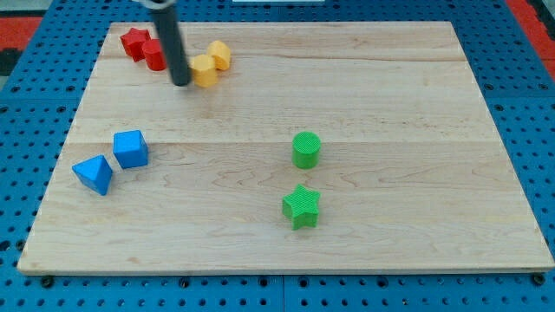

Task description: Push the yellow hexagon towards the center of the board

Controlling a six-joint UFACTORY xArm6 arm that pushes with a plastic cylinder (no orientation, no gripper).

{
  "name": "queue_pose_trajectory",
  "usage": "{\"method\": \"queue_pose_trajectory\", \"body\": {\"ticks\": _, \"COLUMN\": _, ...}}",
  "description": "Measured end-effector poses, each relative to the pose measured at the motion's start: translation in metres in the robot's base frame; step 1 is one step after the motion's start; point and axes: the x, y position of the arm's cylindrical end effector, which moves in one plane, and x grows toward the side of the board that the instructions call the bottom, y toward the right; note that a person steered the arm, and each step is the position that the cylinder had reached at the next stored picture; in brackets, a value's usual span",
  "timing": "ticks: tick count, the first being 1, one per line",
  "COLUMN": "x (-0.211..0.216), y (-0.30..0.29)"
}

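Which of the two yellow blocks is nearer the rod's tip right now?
The lower-left yellow block, right beside my tip; the other yellow block sits farther up and right.

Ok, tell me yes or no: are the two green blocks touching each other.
No: the green cylinder stands apart from the green star, with bare board between them.

straight dark rod, my tip (181, 83) rounded

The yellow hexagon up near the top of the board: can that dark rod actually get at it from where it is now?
Probably yes. My tip sits just to the view's left of a yellow block, nothing between them. Which of the two yellow blocks is the hexagon is hard to tell; the other lies just beyond.
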Motion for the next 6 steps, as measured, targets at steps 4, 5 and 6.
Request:
{"method": "queue_pose_trajectory", "body": {"ticks": 4, "x": -0.026, "y": 0.044}}
{"method": "queue_pose_trajectory", "body": {"ticks": 5, "x": -0.042, "y": 0.065}}
{"method": "queue_pose_trajectory", "body": {"ticks": 6, "x": -0.048, "y": 0.092}}
